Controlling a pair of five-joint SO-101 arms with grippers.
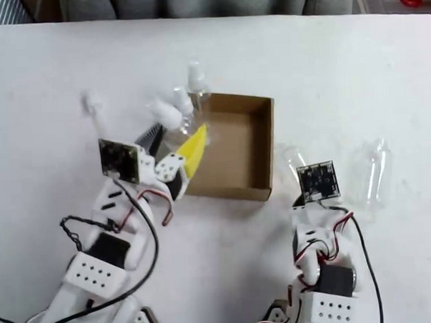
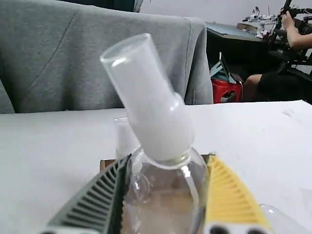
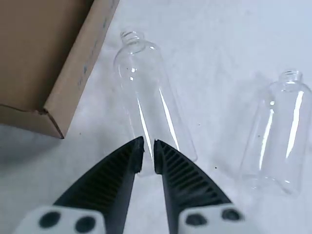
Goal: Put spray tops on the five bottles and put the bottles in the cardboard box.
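The left tool (image 2: 168, 165) is grasping a capped bottle (image 2: 165, 197) by its shoulder, one grey finger and one yellow finger on each side. The spray top (image 2: 151, 107) is sitting on the neck and the bottle is leaning. In the high view this bottle is hanging over the left edge of the box (image 1: 231, 192), not yet down inside. A second capped bottle (image 1: 196, 83) is standing at the far left corner of the box; whether it is inside or just outside, the pictures are not telling. A loose top (image 1: 91, 104) is lying on the desk (image 1: 340, 70), apart from the box.

The right tool (image 3: 148, 153) is almost clenched, with only a thin gap between the black fingers, and is grasping nothing. It is hovering over the base of an open bottle (image 3: 151, 92) lying just beside the box. A further open bottle (image 3: 278, 126) is lying near it, also without a top.

The step in hand seems to be placing the capped bottle into the box. The next move is probably calling for the left arm to carry the bottle further over the box floor, lower it and release. After that, the open bottles are needing tops, so the right tool must first spread its fingers.
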